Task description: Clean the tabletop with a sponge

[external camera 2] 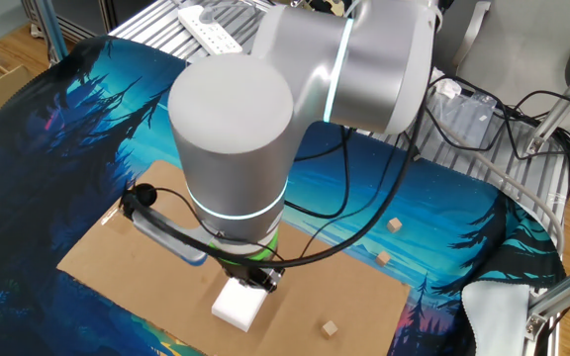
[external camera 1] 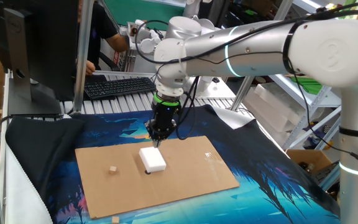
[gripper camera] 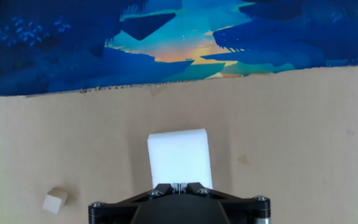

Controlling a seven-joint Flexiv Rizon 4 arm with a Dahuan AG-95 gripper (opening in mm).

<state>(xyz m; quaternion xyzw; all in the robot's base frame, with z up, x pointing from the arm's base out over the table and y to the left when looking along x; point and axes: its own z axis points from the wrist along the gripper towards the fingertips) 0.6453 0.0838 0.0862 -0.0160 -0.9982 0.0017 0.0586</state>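
Lying flat on the bench, the large rectangular sheet of plain brown cardboard rests on a blue mat with a printed picture of dark trees. In one fixed view, going from left to right, a tiny tan wooden cube sits on the left part of the cardboard, well apart from everything else. Next comes the white soft rectangular foam sponge, which lies flat near the middle of the sheet. The black two-finger gripper of the silver arm points straight down at the far end of the sponge. Its tips are at the sponge's far edge, but they do not touch it.

In the hand view the small cube is at the lower left, and the sponge is in the centre, directly ahead of the gripper body. The jaws themselves are visible there. In no view can I tell whether they are released or clenched.

In the other fixed view the sponge lies on the cardboard right below the wrist, with one cube to its right on the sheet. Two more tan cubes rest further right on the mat. Behind the mat, in the first fixed view, a black keyboard is on the far side of the bench.
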